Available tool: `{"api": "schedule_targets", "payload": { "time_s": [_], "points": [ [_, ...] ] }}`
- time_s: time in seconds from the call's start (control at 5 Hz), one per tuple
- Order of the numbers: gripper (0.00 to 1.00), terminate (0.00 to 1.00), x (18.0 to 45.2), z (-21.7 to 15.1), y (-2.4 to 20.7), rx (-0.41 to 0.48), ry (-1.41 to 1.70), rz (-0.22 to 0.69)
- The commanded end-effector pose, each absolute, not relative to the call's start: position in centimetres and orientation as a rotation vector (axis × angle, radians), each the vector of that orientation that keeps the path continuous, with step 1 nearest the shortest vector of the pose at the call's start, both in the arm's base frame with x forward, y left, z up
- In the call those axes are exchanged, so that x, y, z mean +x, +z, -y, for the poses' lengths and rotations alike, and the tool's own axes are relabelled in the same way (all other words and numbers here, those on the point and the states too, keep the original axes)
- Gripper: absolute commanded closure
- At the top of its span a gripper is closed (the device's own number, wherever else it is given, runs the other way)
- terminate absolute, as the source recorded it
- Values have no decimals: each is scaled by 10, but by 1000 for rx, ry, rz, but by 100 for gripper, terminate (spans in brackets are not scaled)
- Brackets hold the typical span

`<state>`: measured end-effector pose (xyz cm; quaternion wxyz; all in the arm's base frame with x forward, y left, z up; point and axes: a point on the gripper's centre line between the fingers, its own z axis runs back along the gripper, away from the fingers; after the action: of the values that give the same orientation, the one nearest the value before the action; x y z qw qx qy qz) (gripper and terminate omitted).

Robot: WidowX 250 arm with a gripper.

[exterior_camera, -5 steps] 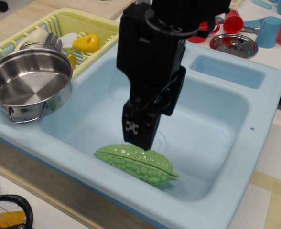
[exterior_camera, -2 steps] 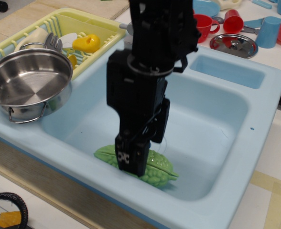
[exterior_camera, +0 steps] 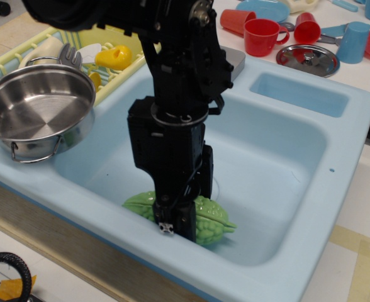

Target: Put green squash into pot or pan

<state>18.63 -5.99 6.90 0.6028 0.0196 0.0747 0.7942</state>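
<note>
Straddling the green squash [exterior_camera: 211, 220] on the sink [exterior_camera: 336, 126] floor, the claw [exterior_camera: 175, 225] hides its jaws; I cannot tell their opening. Bumpy skin might slip mid-lift, short of the pot [exterior_camera: 37, 113].

squash [exterior_camera: 213, 220] light green, bumpy | pot [exterior_camera: 37, 107] shiny steel | sink [exterior_camera: 279, 189] pale blue

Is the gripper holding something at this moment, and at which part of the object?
It cannot be told. The gripper is down at the middle of the green squash, which lies on the sink floor, but its body hides the fingers.
</note>
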Motion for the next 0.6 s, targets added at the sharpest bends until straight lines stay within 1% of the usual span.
{"api": "schedule_targets", "payload": {
  "time_s": [0.0,0.2,0.4],
  "points": [
    [100,0,182,65,63,166,1988,-205],
    [100,0,182,66,81,163,1987,-122],
    [100,0,189,65,119,207,1981,-3]
  ]
}}
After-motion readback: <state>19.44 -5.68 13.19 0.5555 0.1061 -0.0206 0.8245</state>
